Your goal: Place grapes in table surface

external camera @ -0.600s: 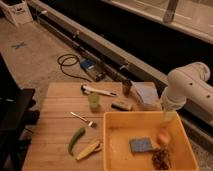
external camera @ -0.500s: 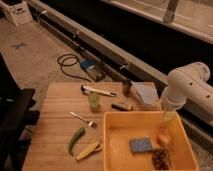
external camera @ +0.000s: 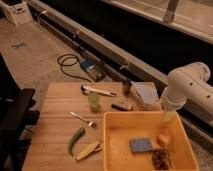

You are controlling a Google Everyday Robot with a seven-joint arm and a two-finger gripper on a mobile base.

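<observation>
In the near right corner of the deep yellow plastic bin [external camera: 108, 145], which is occupying the right part of the light wooden plank table surface [external camera: 55, 130], the small, bumpy, dark brownish-purple cluster of grapes [external camera: 161, 157] is lying on the bin floor. The round orange-peach fruit [external camera: 163, 137] is sitting just behind the grapes, and the flat blue rectangular sponge [external camera: 141, 145] is lying just beside them, toward the middle of the bin.

Hazards, as judged:
- **Wrong object:** the fruit is lying between the tool and the grapes, so a descent aimed slightly short is risking a closure on the fruit instead.
- **Wall contact:** the grapes are sitting close to two bin walls, so a finger is likely to be catching a wall or the rim.
- **Weak grip:** a loose, knobbly cluster is apt to be slipping, or shedding berries, under a shallow pinch.
- **Low lift:** the bin wall facing the open planks is standing in the way out, so a low lift would be dragging the cluster against it.
- **Crowded landing:** the curved green pepper [external camera: 76, 140] and the yellow ear of corn [external camera: 89, 149] are lying near the table's near edge, so a careless release is risking a landing on them.

The two-finger gripper [external camera: 168, 115] on the white jointed arm [external camera: 187, 87] is hanging over the bin's far right corner, above the fruit and well apart from the grapes. Its jaws are standing wide and holding nothing, and they are touching neither the bin nor its contents, as far as can be seen.
</observation>
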